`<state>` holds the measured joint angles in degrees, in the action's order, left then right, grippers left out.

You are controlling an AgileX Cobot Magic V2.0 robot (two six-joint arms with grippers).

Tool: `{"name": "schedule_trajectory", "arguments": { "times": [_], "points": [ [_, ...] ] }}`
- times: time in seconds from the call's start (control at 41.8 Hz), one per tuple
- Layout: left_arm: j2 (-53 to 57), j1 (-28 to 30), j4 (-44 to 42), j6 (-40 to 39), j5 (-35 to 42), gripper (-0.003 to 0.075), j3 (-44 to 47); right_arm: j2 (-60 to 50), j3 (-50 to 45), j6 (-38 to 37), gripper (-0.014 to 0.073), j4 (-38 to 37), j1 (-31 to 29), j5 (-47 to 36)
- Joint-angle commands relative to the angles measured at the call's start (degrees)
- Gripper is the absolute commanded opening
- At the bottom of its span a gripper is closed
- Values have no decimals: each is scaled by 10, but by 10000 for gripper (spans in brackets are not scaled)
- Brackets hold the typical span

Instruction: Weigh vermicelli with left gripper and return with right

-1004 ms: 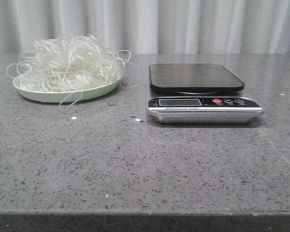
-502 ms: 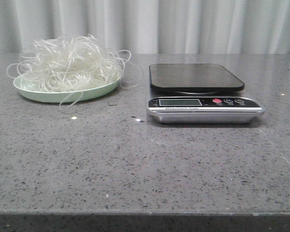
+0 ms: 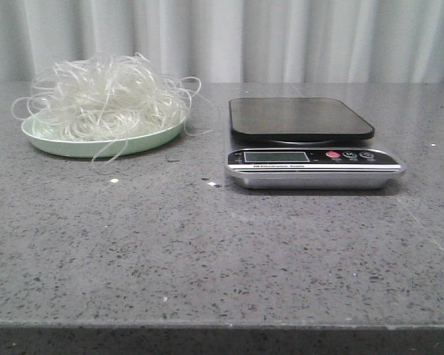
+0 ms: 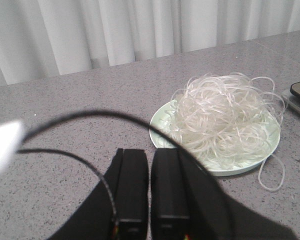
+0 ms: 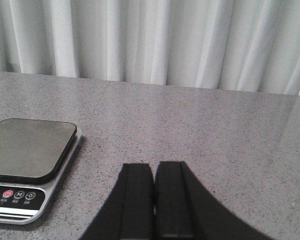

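The vermicelli (image 3: 107,96) is a loose whitish tangle heaped on a pale green plate (image 3: 66,143) at the far left of the grey table. The left wrist view shows the vermicelli (image 4: 222,117) on the plate (image 4: 160,132) ahead of my left gripper (image 4: 149,152), which is shut and empty, apart from the plate, with a black cable (image 4: 100,116) arching over it. My right gripper (image 5: 154,166) is shut and empty over bare table, to the right of the scale (image 5: 30,170). Neither gripper shows in the front view.
A silver kitchen scale (image 3: 311,144) with a bare black weighing platform (image 3: 300,118) stands right of the plate. Its display and buttons face the front. A white curtain (image 3: 281,37) hangs behind the table. Small crumbs (image 3: 113,180) lie on the table.
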<state>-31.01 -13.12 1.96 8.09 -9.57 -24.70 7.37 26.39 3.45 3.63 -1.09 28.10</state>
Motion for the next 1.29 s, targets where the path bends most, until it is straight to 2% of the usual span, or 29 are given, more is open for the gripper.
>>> {"name": "schedule_trajectory", "arguments": {
  "times": [0.0, 0.311, 0.574, 0.717, 0.765, 1.267],
  "points": [
    [19, 0, 13, -5, 56, 137, 1, 7, 14, -1, 150, -3, -4, -47],
    [172, 72, 16, -5, 56, 137, 100, 7, 14, -1, 150, -3, -4, -47],
    [329, 87, 16, -5, 57, 137, 216, 7, 14, -1, 150, -3, -4, -47],
    [322, 89, 27, -5, 96, 137, 254, 8, 14, -1, 150, -3, -4, -46],
    [325, 89, 38, -5, 79, 137, 253, 8, 14, -1, 150, -3, -4, -46],
    [325, 89, 38, -5, 80, 137, 253, 8, 14, -1, 150, -3, -4, -45]
  ]
}}
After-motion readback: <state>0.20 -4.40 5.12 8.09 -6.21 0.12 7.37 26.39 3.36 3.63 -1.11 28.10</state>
